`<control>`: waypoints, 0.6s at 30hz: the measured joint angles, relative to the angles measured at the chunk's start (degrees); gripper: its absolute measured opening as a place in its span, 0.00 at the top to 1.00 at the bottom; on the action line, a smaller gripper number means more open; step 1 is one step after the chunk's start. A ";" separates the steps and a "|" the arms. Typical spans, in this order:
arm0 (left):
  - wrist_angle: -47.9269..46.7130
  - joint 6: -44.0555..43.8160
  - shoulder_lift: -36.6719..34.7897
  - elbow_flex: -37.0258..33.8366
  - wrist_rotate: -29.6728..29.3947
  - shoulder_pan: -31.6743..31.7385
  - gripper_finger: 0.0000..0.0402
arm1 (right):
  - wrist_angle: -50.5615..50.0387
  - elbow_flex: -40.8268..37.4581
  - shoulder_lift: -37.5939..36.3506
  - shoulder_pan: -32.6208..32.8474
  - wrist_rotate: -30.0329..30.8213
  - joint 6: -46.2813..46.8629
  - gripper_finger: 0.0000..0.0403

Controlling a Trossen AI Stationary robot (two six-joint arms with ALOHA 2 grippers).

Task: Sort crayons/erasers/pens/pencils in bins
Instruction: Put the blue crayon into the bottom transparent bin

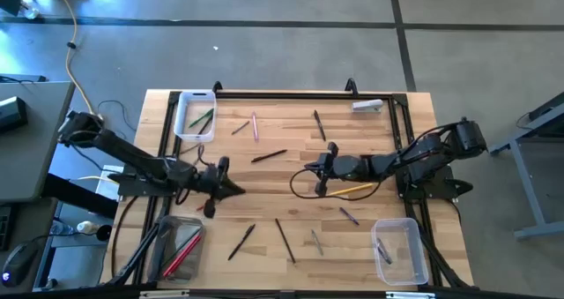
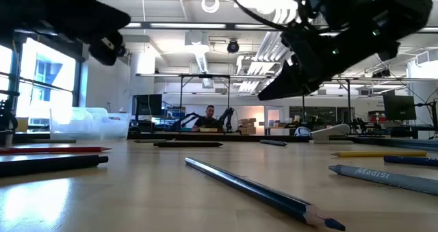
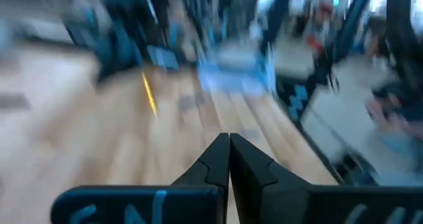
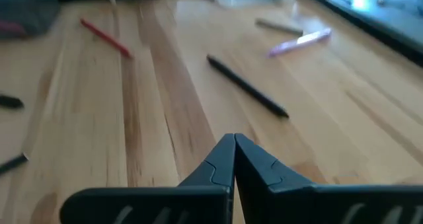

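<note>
1. The left gripper [image 1: 231,188] hangs over the table's [image 1: 291,162] left middle, jaws pressed together, holding nothing visible.
2. The right gripper [image 1: 319,172] does likewise mid-table, beside a yellow pencil [image 1: 355,190].
3. Sticks lie scattered; it should spread wide before descending.

Bare table [image 1: 264,180] lies open between both arms; scattered pencils [image 1: 268,156] and corner bins [image 1: 195,114] obstruct elsewhere.
</note>
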 joint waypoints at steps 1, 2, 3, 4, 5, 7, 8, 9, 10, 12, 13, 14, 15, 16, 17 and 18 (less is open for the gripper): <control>5.22 1.24 1.03 -1.34 0.43 1.50 1.00 | -4.26 2.01 0.00 0.10 -0.01 0.22 1.00; 8.91 2.50 2.04 -2.39 0.80 2.97 1.00 | -8.80 4.16 0.00 0.37 0.01 0.45 1.00; 11.67 3.65 3.00 -3.14 1.00 4.24 1.00 | -13.86 6.52 0.00 0.78 0.00 0.51 1.00; 14.13 4.81 3.80 -3.72 1.02 5.38 1.00 | -19.48 8.97 0.00 1.35 -0.03 1.12 1.00; 16.25 5.95 4.50 -4.03 0.99 6.48 1.00 | -24.65 11.22 0.00 1.90 -0.25 2.35 1.00; 19.20 8.05 5.85 -4.16 0.98 8.40 1.00 | -35.05 15.81 0.00 3.25 -0.69 6.27 1.00; 19.75 9.10 6.31 -4.20 0.99 9.33 1.00 | -39.67 17.87 0.00 4.07 -0.74 8.65 1.00; 20.01 10.08 6.54 -4.23 1.02 10.23 1.00 | -44.01 19.76 0.00 5.04 -0.88 11.11 1.00; 20.26 10.85 6.80 -4.11 1.04 11.13 1.00 | -48.40 21.34 0.00 6.15 -1.24 13.71 1.00; 20.25 11.55 7.21 -4.03 1.23 12.79 1.00 | -56.04 24.07 0.00 8.55 -2.17 19.67 1.00; 20.23 11.54 7.34 -4.03 1.70 13.61 1.00 | -59.20 25.17 0.00 9.79 -2.84 22.89 1.00; 20.26 11.10 7.47 -4.03 2.50 14.42 1.00 | -61.59 25.89 0.00 11.04 -3.72 26.47 1.00; 20.23 10.44 7.62 -4.03 3.48 15.13 1.00 | -63.40 26.28 0.00 12.35 -4.47 30.02 1.00; 20.15 9.79 7.67 -4.03 4.60 15.73 1.00 | -64.82 26.37 0.00 13.64 -5.26 33.43 0.99; 20.19 9.20 7.67 -4.03 5.46 16.21 1.00 | -66.05 26.37 0.00 14.96 -6.08 36.81 0.99; 20.21 8.93 7.65 -4.03 5.99 16.53 1.00 | -67.07 26.37 0.00 16.21 -6.77 40.13 0.97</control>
